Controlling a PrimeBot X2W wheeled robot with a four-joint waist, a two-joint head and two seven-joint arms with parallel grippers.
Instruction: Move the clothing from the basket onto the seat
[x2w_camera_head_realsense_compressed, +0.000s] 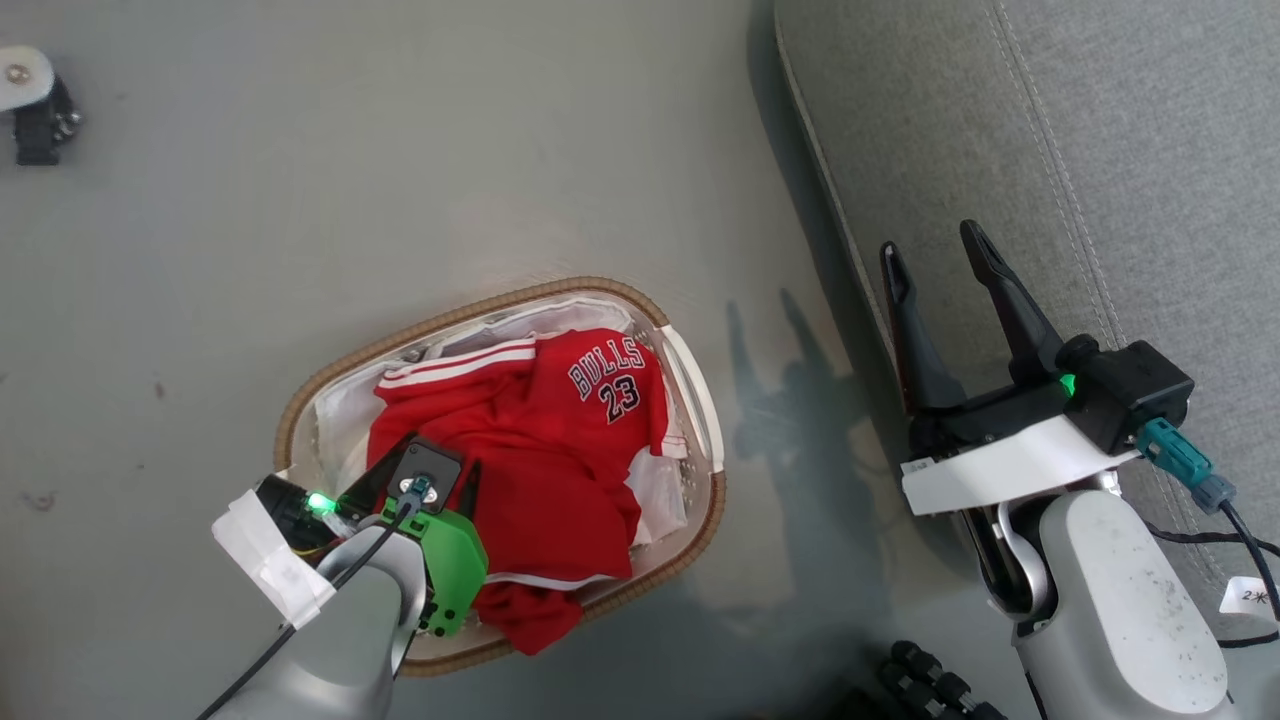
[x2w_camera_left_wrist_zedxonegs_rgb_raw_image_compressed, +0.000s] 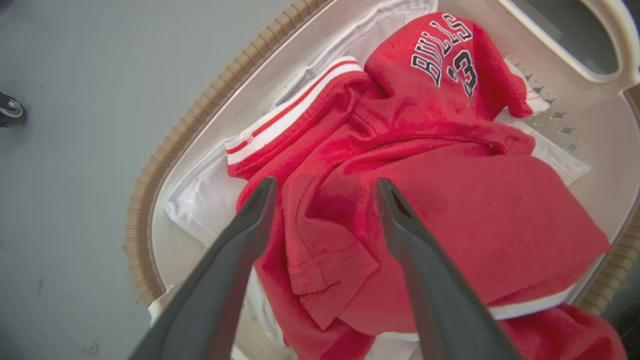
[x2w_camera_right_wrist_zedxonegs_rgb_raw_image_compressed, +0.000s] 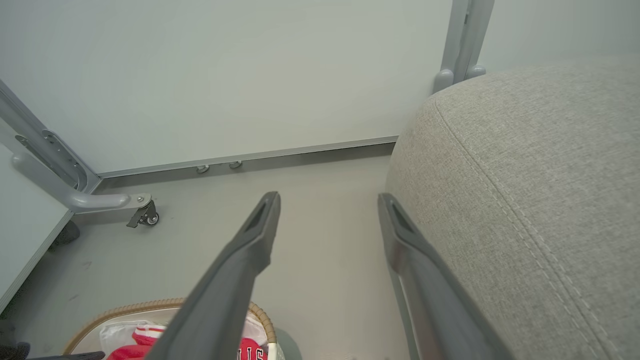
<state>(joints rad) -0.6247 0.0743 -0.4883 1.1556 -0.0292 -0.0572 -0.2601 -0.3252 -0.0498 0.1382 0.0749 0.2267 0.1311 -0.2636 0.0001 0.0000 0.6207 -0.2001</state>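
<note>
Clothing (x2w_camera_head_realsense_compressed: 540, 440) heaped in basket (x2w_camera_head_realsense_compressed: 480, 305); seat (x2w_camera_head_realsense_compressed: 1100, 130) at 2 o'clock. Left gripper (x2w_camera_left_wrist_zedxonegs_rgb_raw_image_compressed: 326, 185) spread wide over red folds, likely poised to pinch; right gripper (x2w_camera_head_realsense_compressed: 930, 240) released, empty, beside seat edge.

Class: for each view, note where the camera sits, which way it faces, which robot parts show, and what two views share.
Head: on the head, facing down at oval white plastic basket, red fabric clothing, grey fabric seat; right gripper, left forearm.
Left wrist: above the basket, facing down into it; open left gripper.
Right wrist: at the seat's edge, facing the white wall; open right gripper.
Shared: basket, clothing.
</note>
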